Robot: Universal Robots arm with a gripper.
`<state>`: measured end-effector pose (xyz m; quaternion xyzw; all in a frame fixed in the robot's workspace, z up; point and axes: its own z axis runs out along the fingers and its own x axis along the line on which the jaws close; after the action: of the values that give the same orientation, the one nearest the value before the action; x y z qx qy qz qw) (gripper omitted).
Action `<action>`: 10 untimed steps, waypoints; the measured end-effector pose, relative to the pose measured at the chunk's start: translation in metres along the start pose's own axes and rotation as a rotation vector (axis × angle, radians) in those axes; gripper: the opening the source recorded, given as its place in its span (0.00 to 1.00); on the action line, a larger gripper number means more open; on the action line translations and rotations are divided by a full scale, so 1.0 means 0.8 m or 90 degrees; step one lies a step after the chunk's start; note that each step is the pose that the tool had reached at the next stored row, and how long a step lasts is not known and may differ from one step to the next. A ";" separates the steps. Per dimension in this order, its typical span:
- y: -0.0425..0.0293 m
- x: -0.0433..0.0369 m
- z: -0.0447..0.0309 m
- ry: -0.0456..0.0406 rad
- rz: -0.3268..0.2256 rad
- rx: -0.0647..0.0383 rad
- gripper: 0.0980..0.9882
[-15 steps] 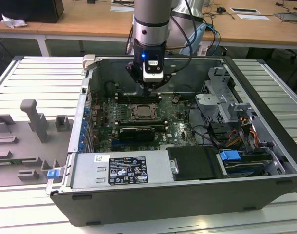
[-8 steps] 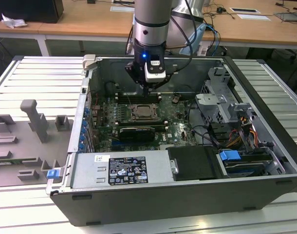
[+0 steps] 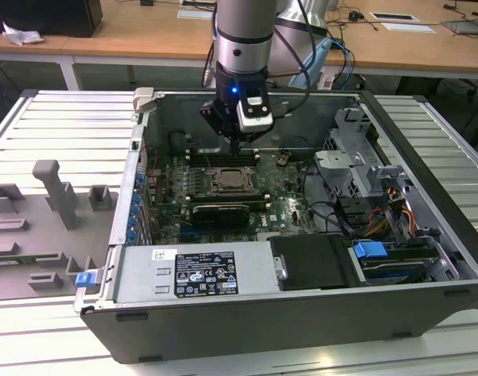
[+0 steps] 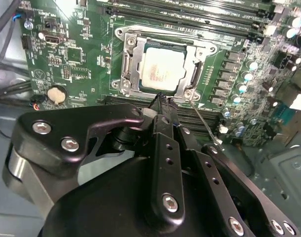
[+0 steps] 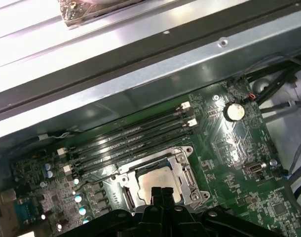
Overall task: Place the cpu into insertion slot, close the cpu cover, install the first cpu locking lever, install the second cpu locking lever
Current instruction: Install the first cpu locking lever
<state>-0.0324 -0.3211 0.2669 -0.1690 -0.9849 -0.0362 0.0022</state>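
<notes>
Second wrist view: my claw is pinched narrow at the cover edge, cpu framed inside; contact unclear, claw body hides nearby board.

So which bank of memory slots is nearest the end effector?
The bank right at the end effector, on its side of the cpu; the other bank lies beyond it.

One cpu is sitting in one insertion slot near one gripper. Four long black memory slots and one round coin battery are showing in the first wrist view.
</notes>
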 end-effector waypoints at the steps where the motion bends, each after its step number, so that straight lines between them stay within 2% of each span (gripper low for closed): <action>1: 0.0000 0.000 0.0000 0.0004 -0.006 0.000 0.01; 5: 0.0000 0.000 0.0000 0.0030 -0.042 0.001 0.01; 8: -0.0002 0.000 0.0000 0.0069 -0.097 0.002 0.01; 10: 0.0001 0.001 -0.0048 0.0071 -0.101 0.002 0.01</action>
<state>-0.0329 -0.3211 0.2707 -0.0906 -0.9952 -0.0358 0.0050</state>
